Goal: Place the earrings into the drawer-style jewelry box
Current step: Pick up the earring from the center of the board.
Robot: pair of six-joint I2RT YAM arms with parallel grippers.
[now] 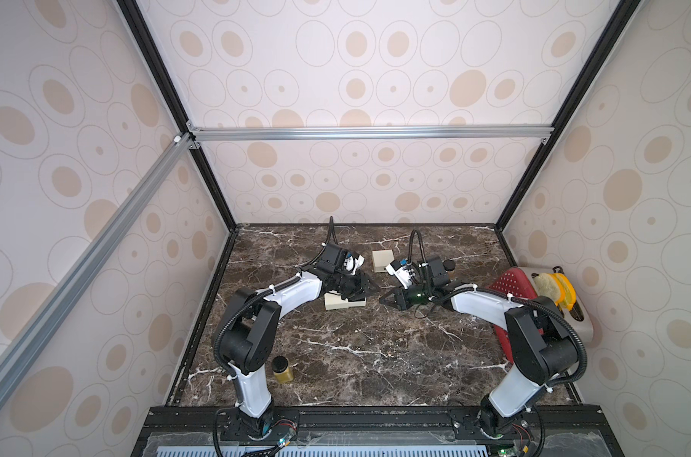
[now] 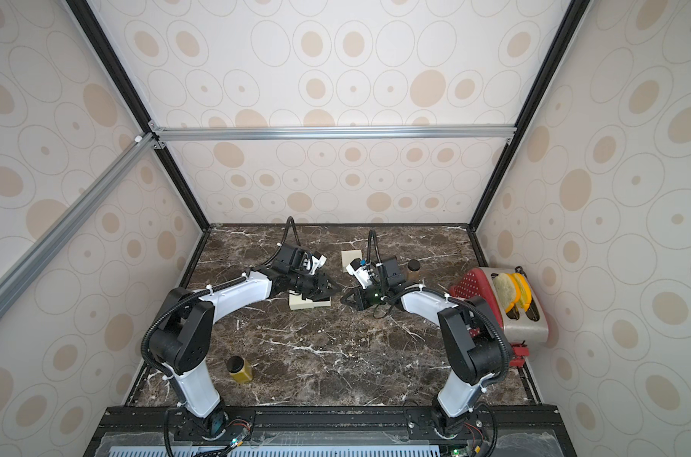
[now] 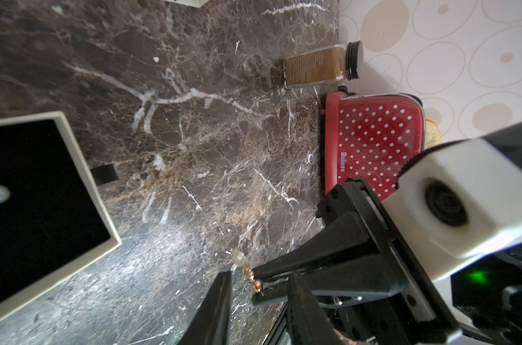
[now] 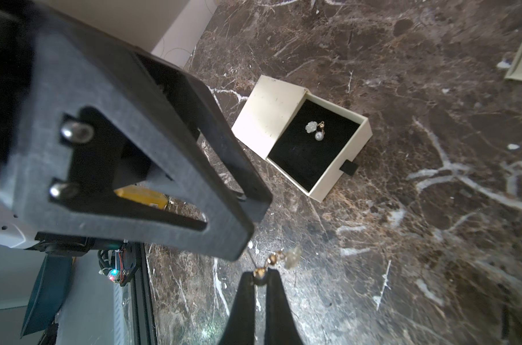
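Left hand (image 2: 332, 289) and right hand (image 2: 344, 299) point at each other mid-frame, tips close, over the marble worktop (image 2: 336, 356). Cream jewelry box (image 2: 314, 304) partly under left hand. Second cream box (image 2: 351, 256) just above. Jar (image 2: 239, 370) lower left, toaster (image 2: 510, 308) far right.

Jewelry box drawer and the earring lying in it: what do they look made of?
Jewelry box: cream paperboard by its look, matte, scuffed, thin cut walls. Lining: black, light-absorbing, likely velvet or flocked foam. Earring: gold-tone metal link, glossy pearl-like bead, milky flower, perhaps shell or resin.
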